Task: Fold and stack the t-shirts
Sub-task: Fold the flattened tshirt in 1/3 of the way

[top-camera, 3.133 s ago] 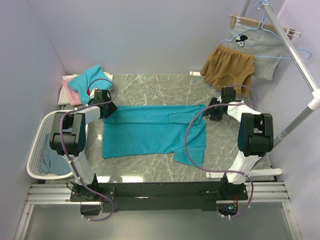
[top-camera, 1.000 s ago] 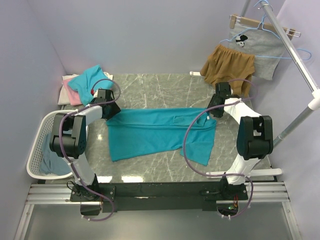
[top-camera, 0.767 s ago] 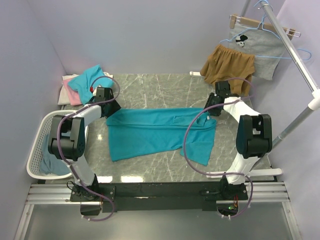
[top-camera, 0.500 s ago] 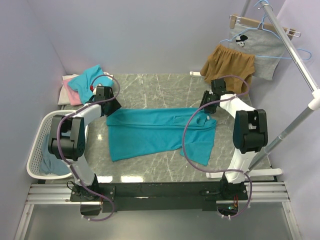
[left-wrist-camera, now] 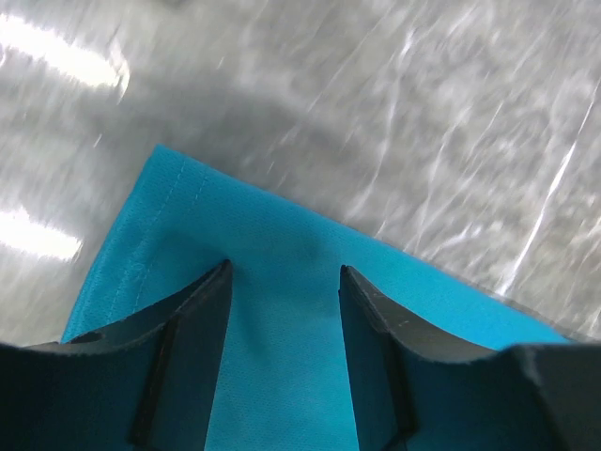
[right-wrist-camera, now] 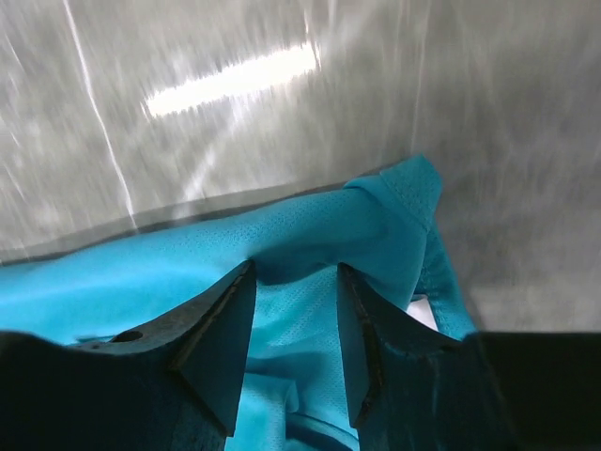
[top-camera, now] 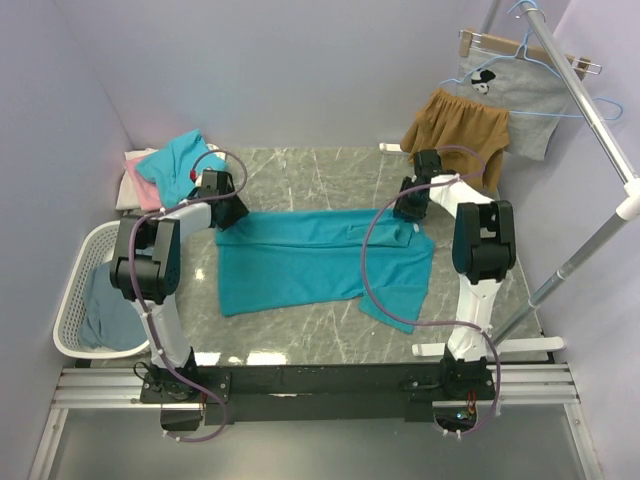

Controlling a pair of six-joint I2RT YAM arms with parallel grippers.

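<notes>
Nearest the arm bases, at the lower left of the overhead view, a white basket (top-camera: pixel 72 262) holds a slate-blue garment (top-camera: pixel 100 315); past it the teal t-shirt (top-camera: pixel 310 260) lies flat across the middle of the marble table (top-camera: pixel 330 170), its long axis running left to right, with one flap reaching toward the lower right; the left gripper (top-camera: pixel 228 213) sits on its far-left corner and the right gripper (top-camera: pixel 410 207) on its far-right corner, so each arm is nearest its own end and the cloth stretches from the fingers back toward the bases; both wrist views show the fingers apart with teal cloth in the gap, flat on the left, raised in a ridge on the right; a small white patch (right-wrist-camera: pixel 420 312), perhaps a label, is unreadable; farther off, a pile of tees (top-camera: pixel 170 165) at the upper left; tan shorts (top-camera: pixel 458 125) and a grey printed garment (top-camera: pixel 520 95) hang at the upper right, with no legible writing.
</notes>
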